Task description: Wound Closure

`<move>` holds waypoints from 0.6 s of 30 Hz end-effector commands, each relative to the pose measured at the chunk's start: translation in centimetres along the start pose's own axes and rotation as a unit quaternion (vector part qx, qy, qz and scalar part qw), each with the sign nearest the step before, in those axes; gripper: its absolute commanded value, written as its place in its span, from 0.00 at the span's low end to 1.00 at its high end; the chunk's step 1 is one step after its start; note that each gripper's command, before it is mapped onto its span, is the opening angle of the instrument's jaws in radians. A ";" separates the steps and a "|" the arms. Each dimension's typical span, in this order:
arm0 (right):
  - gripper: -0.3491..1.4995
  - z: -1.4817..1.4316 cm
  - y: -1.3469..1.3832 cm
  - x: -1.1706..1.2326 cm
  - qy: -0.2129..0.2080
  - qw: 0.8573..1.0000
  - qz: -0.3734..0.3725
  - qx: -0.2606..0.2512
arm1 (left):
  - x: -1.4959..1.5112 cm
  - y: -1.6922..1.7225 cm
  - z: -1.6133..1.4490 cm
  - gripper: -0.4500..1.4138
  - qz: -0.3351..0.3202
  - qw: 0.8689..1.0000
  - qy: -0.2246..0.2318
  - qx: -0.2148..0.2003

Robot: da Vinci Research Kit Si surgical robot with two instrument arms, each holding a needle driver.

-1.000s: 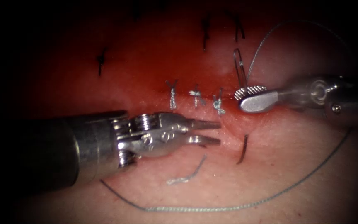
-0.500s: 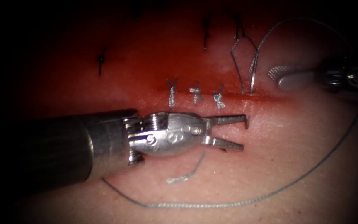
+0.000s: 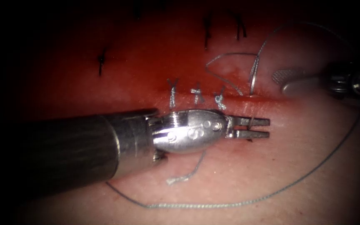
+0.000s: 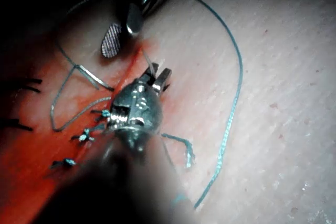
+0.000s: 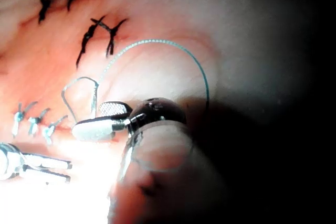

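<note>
Three knotted stitches (image 3: 196, 98) already sit across the cut (image 3: 267, 96) toward its left part, and the stretch to their right lies unclosed, so by my judgement the closure is partly done with more stitches left. My left pincer (image 3: 253, 128) lies just below the cut, on its near side, with its jaws pressed almost together on the needle (image 3: 251, 123), which shows as a thin dark sliver crossing between them; how much of its curve sits in the tissue (image 3: 313, 137) I cannot tell. My right pincer (image 3: 286, 81) hangs spread and empty just above the cut's right end. Thread (image 3: 230, 66) rises from the tissue at the cut in a bent loop above the stitches, and a long run sweeps round below my left tool. A loose cut end of thread (image 3: 186, 175) lies below that tool.

From the left wrist view the needle (image 4: 151, 70) shows pale, sticking out past the jaws of my left pincer (image 4: 157, 80). From the right wrist view my right pincer (image 5: 105, 119) shows both jaws apart, with nothing between them.
</note>
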 end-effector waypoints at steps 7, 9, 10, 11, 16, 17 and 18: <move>0.89 0.10 0.01 -0.03 -0.014 0.995 -0.097 0.007 | 0.02 0.04 0.01 0.00 -0.146 0.988 0.022 -0.048; 0.89 0.10 0.00 -0.03 -0.024 0.993 -0.115 0.007 | 0.06 0.09 0.00 0.00 -0.189 0.979 0.027 -0.069; 0.89 0.11 0.00 -0.04 -0.034 0.991 -0.128 0.005 | 0.08 0.11 -0.01 0.00 -0.213 0.974 0.028 -0.076; 0.89 0.11 -0.01 -0.04 -0.042 0.989 -0.140 0.005 | 0.11 0.15 -0.02 0.00 -0.236 0.968 0.029 -0.085; 0.91 0.15 -0.08 -0.09 -0.096 0.972 -0.216 0.013 | 0.30 0.24 -0.12 0.00 -0.345 0.931 0.030 -0.120; 0.91 0.16 -0.09 -0.09 -0.101 0.968 -0.228 0.015 | 0.35 0.26 -0.14 0.00 -0.352 0.927 0.030 -0.125; 0.91 0.16 -0.10 -0.10 -0.106 0.965 -0.240 0.017 | 0.39 0.27 -0.17 0.00 -0.358 0.924 0.032 -0.128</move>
